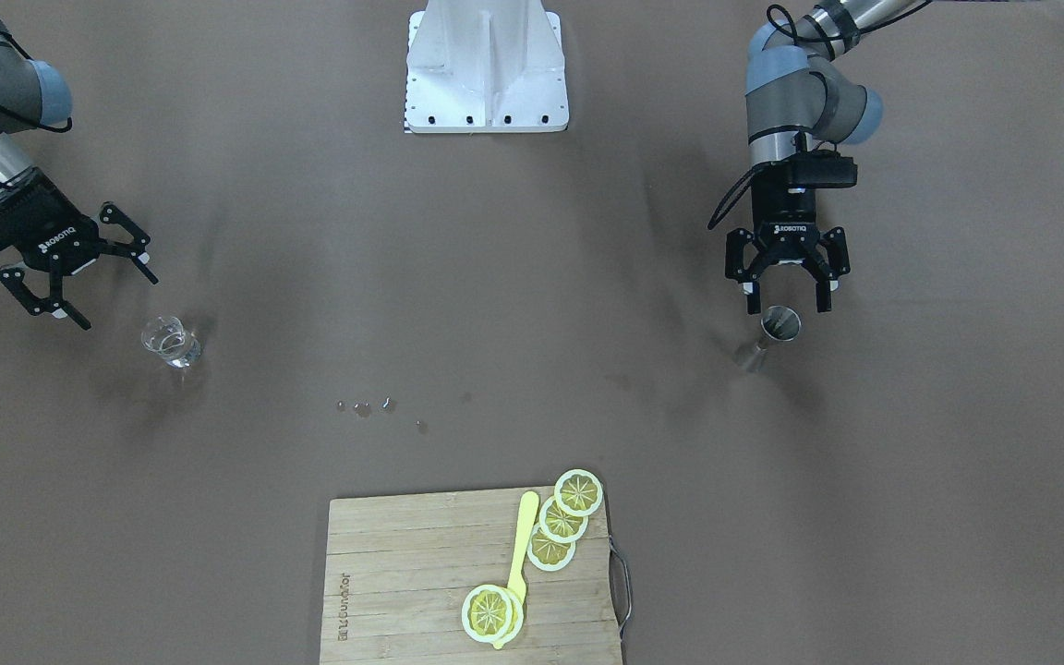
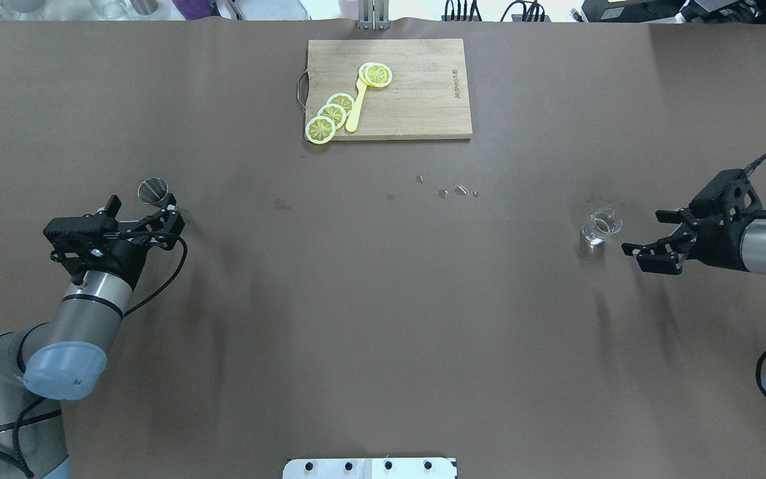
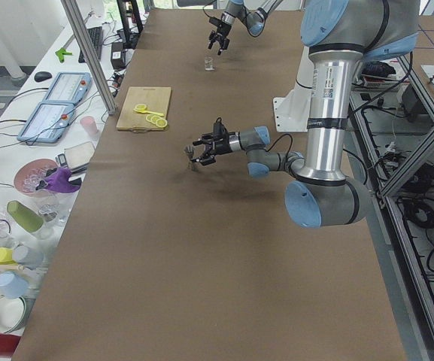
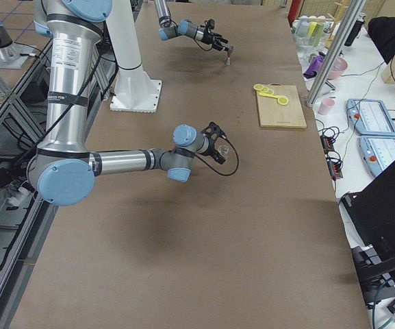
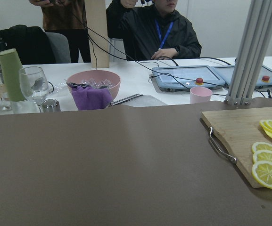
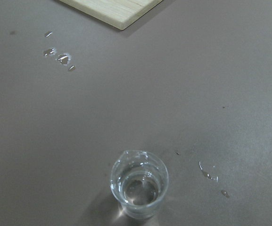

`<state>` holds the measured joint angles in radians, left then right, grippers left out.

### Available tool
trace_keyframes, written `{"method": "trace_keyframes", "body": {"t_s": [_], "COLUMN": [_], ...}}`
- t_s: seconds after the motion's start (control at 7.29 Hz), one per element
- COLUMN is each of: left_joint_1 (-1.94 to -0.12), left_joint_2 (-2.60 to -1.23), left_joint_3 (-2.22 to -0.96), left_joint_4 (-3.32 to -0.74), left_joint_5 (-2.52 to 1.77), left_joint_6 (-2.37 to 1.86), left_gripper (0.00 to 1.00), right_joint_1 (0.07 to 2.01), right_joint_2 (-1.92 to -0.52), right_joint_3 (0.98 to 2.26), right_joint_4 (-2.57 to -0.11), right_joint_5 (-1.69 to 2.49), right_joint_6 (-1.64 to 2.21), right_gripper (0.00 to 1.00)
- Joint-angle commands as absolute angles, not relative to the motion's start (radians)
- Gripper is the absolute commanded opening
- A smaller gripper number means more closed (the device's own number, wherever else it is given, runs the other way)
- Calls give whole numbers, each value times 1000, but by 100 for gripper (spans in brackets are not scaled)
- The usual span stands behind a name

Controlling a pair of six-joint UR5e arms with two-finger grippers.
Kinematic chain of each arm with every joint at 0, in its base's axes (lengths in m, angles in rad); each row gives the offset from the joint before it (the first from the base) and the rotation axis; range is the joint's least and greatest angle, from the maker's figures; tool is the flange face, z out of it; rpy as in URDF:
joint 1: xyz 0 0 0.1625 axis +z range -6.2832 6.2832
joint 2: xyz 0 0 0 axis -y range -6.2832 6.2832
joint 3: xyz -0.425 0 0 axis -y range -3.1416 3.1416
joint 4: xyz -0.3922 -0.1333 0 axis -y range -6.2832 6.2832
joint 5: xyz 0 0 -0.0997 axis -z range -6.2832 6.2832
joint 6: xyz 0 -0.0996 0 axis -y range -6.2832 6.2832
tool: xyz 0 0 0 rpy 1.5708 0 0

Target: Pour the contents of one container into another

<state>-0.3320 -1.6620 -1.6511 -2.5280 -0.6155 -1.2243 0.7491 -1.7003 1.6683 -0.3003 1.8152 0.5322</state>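
Observation:
A small metal jigger [image 1: 779, 325] stands upright on the brown table. My left gripper [image 1: 787, 296] is open just behind it, with the fingertips level with its rim and not touching; the jigger [image 2: 153, 190] sits just past the left gripper [image 2: 142, 205]. A clear glass beaker [image 1: 170, 342] holding a little clear liquid stands on the other side. My right gripper [image 1: 116, 300] is open and a short way from it, empty. The right wrist view looks down on the beaker [image 6: 138, 188]. In the left wrist view the jigger is hidden.
A wooden cutting board [image 2: 416, 106] with lemon slices [image 2: 330, 116] and a yellow utensil [image 2: 356, 106] lies at the far middle. Water drops [image 2: 453, 192] dot the table between the containers. Beyond the far edge are people and a pink bowl [image 5: 93, 84].

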Motion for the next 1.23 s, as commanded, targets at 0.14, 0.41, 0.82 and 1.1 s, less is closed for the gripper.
{"method": "trace_keyframes", "body": {"t_s": [0.14, 0.41, 0.82, 1.1], "left_joint_1": [-331, -331, -331, -331], "left_joint_2": [-1742, -1750, -1752, -1752], "left_joint_3": [-1528, -1510, -1490, -1489], "left_joint_4": [-2528, -2530, -2528, -2526], "left_joint_5": [-578, -578, -580, -581], "left_joint_6": [-1256, -1261, -1287, -1285], "left_gripper": [97, 97, 81, 45], "right_joint_1": [700, 692, 690, 693], "right_joint_2": [-1697, -1634, -1599, -1591], "right_joint_3": [1654, 1542, 1508, 1505], "right_joint_4": [-273, -163, -156, -156], "right_joint_5": [1738, 1736, 1750, 1798], "right_joint_6": [545, 543, 531, 512], "right_gripper": [100, 100, 100, 100]}}
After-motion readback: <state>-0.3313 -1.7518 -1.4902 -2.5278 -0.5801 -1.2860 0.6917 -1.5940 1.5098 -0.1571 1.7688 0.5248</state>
